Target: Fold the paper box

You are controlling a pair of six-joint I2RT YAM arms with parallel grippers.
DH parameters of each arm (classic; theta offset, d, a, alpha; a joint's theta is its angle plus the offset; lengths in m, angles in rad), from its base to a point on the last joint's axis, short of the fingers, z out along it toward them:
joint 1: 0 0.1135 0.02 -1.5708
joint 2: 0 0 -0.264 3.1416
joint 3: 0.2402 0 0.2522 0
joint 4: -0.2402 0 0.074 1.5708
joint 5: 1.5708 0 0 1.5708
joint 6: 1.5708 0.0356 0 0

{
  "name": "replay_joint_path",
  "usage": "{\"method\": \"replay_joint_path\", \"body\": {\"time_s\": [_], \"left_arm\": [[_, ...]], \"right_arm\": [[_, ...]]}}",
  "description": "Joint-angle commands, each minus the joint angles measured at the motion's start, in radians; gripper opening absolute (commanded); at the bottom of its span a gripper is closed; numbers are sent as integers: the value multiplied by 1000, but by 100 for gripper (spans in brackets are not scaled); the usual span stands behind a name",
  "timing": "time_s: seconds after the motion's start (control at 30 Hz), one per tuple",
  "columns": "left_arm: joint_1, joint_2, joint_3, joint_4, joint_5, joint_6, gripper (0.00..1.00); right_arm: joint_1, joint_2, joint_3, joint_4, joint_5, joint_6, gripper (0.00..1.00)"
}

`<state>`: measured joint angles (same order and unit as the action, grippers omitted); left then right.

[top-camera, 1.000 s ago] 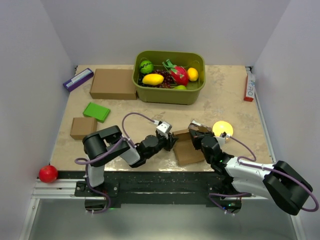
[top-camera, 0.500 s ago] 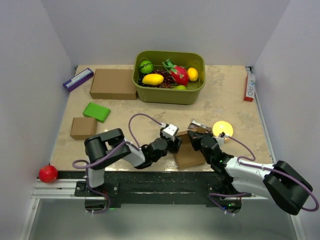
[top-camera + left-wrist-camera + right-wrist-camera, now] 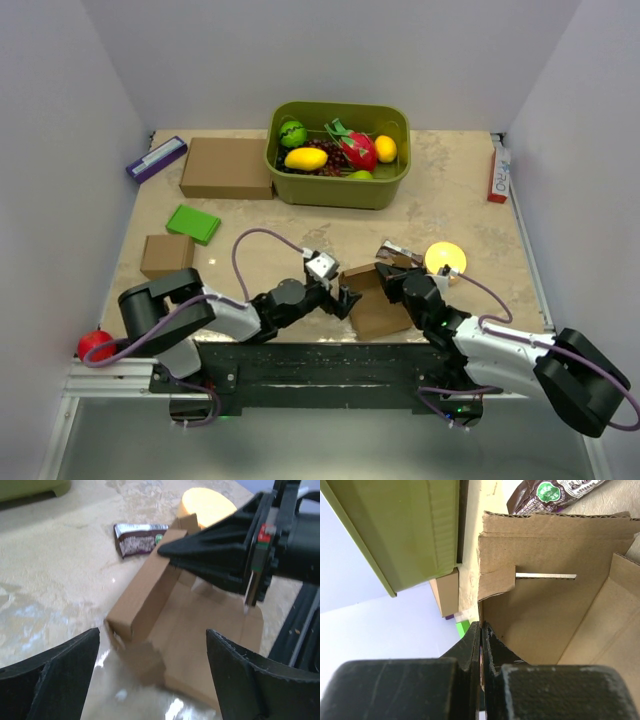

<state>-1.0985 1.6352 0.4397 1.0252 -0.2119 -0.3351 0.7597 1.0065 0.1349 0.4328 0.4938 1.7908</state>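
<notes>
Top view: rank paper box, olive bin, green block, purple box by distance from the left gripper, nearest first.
1. paper box, just right of the left gripper
2. olive bin, far centre
3. green block, left side
4. purple box, far-left corner

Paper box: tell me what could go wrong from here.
1. Only the right hand pinches the raised wall of the paper box. The left hand is open and grips nothing, so the wall may spring back or the box may swivel.
2. The box lies close to the near edge of the table; a push toward the arms could slide it off.
3. The snack wrapper lies just beyond the wall and might get dragged along.
</notes>
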Motion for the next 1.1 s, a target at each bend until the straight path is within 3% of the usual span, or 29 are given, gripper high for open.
{"method": "replay_joint_path", "body": {"time_s": [0.0,0.2,0.43,1.07], "left_arm": [[87,-107,-139,91,163,-53,92],[167,-146,-211,134,266,-48,88],[189,-34,-174,223,336,-56,74],[187,147,-45,276,368,-67,51]], "right_arm": [[6,-5,-26,-85,3,-16,0],[6,-5,-26,-81,6,-19,0],[7,4,-20,-80,5,-25,0],[6,43,-17,-55,2,-27,0]]}}
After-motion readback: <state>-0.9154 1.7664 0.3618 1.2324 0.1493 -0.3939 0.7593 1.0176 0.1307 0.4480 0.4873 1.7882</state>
